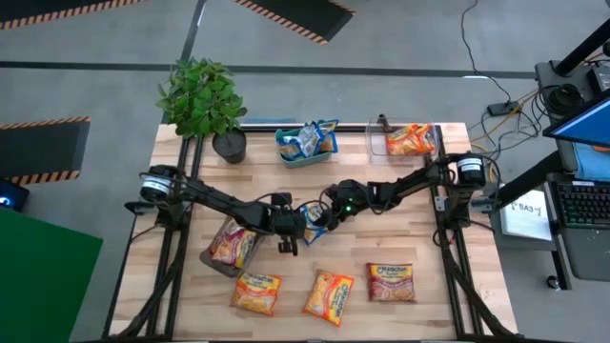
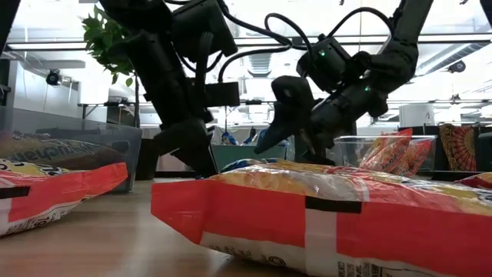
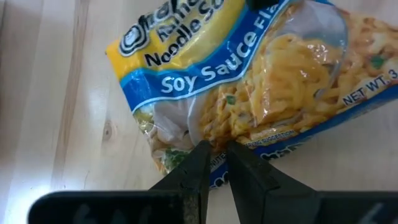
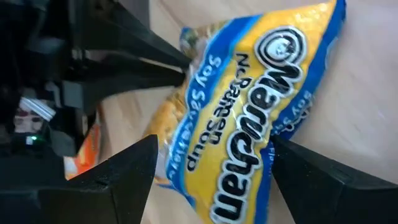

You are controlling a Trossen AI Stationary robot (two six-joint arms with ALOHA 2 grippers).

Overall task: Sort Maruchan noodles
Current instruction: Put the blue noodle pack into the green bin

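Wooden slats make up the table (image 1: 381, 243), with grey floor around it and a potted plant (image 1: 202, 100) at its eleven o'clock corner. Both arms reach in to meet at the table's centre, which reads as a handover. At twelve o'clock a teal tray (image 1: 283, 149) holds blue packets and at one o'clock a clear bin (image 1: 376, 143) holds an orange one, so colours appear to go to separate containers. A second bin (image 1: 217, 265) at eight o'clock holds a red packet. Three more noodle packets (image 1: 329, 295) lie loose along six o'clock, unsorted. At centre lies the blue packet (image 3: 249, 81): the left gripper (image 3: 214, 163) is clenched on its edge, pinning it, while the right gripper (image 4: 211, 163) straddles it with fingers spread wide, not yet gripping.
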